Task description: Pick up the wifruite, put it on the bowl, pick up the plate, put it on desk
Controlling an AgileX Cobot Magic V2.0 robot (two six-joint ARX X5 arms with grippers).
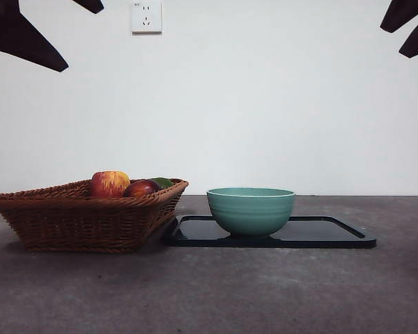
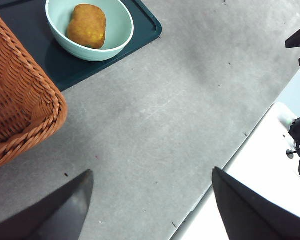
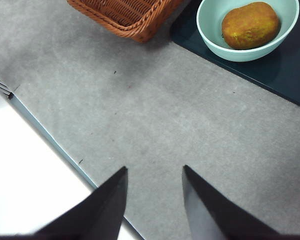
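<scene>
The wifruite, a brown-orange oval fruit, lies inside the teal-green bowl. From the front the bowl's wall hides it. The bowl stands on a glossy black tray on the grey desk. The tray is most likely the plate. My left gripper hangs high over bare desk, open and holding nothing. My right gripper is likewise raised, open and holding nothing. Only black arm tips show at the front view's top corners.
A brown wicker basket stands beside the tray, holding a red-yellow apple, a dark red fruit and a green one. The desk's edge runs below both grippers.
</scene>
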